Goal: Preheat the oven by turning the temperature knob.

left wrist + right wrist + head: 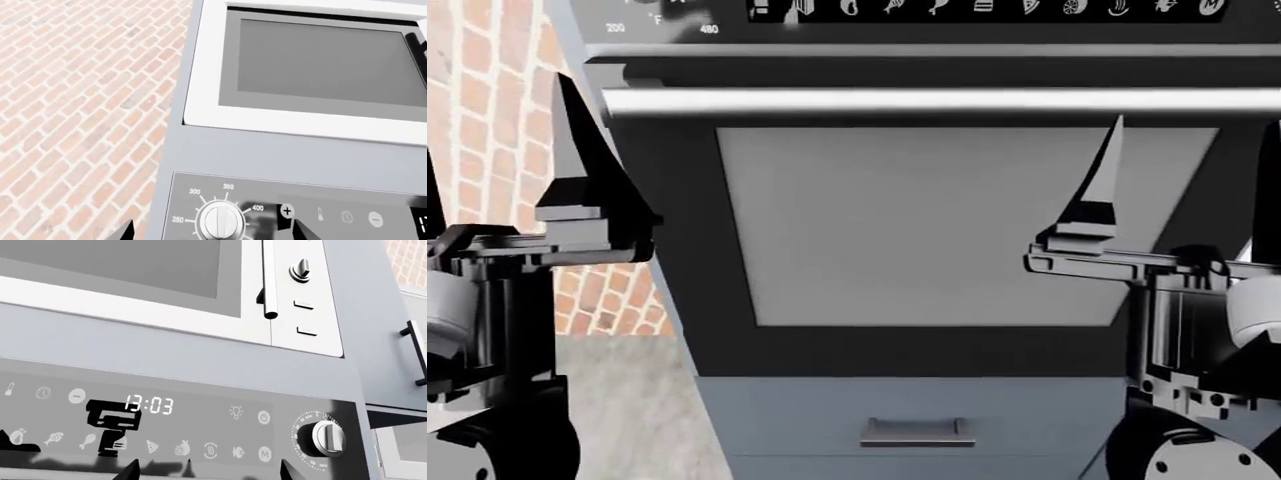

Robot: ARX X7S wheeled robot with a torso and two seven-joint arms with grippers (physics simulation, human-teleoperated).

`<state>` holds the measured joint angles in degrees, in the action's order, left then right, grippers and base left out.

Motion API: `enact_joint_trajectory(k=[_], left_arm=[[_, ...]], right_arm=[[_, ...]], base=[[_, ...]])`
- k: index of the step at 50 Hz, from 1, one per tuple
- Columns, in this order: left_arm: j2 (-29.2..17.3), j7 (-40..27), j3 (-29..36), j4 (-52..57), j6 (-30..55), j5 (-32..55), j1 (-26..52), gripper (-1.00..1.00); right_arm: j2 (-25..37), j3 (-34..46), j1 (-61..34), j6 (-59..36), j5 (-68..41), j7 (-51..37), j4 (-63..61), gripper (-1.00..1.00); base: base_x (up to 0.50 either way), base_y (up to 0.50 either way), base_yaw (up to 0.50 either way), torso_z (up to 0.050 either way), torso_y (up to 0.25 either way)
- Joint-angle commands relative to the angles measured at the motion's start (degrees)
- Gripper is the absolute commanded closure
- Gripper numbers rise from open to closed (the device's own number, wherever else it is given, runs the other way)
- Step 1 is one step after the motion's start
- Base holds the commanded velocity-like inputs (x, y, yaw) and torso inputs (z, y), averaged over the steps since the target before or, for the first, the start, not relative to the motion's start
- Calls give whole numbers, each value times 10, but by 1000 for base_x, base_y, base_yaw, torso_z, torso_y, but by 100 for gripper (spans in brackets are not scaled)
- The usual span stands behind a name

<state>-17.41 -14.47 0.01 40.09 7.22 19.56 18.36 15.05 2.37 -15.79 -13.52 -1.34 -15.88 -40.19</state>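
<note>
The oven fills the head view, with its grey glass window, silver bar handle and black icon panel. In the left wrist view the silver temperature knob sits on the panel's end, ringed by marks 250 to 400. My left gripper is open, still short of the knob and not touching it. In the head view it points up at the oven's left edge. My right gripper is open and empty before the icon panel; in the head view it points up at the right.
A second silver knob sits at the panel's other end. A white-framed appliance with a bar handle is mounted above the oven. A drawer with a handle lies below. A brick wall stands to the left.
</note>
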Motion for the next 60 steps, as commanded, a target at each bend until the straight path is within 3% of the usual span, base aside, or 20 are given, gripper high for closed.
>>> enact_joint_trajectory(k=[1,13,20,23,27,30,37,39,44,60], left_arm=[[-29,-47,-6,58,137,39,54,-100],[-60,-134,-31,123,383,179,215,-100],[-67,-235,-61,143,583,335,335,-100],[-46,-313,-107,120,674,459,395,-100],[-37,-385,-123,92,726,538,446,-100],[-29,-456,-131,56,754,617,474,-100],[-38,-568,-109,-9,778,700,511,-100],[-48,-626,-93,-54,777,751,523,-100],[-78,-700,-59,-123,754,834,551,-100],[-80,-679,-6,-217,744,791,577,-100]], right_arm=[[4,1,2,-12,-10,1,-19,-100],[7,-4,7,-26,-25,0,-43,-100],[10,-10,11,-32,-36,0,-51,-100],[11,-12,12,-34,-41,-1,-54,-100],[12,-10,9,-32,-42,-1,-49,-100],[12,-9,6,-30,-43,-2,-46,-100],[18,-14,13,-43,-51,-4,-67,-100],[19,-14,14,-44,-52,-5,-67,-100],[22,-16,16,-49,-54,-6,-74,-100],[23,-3,4,-39,-50,-11,-52,-100]], base=[[0,0,0,0,0],[0,0,0,0,0],[0,0,0,0,0],[0,0,0,0,0],[0,0,0,0,0],[0,0,0,0,0],[0,0,0,0,0],[0,0,0,0,0],[0,0,0,0,0],[0,0,0,0,0]])
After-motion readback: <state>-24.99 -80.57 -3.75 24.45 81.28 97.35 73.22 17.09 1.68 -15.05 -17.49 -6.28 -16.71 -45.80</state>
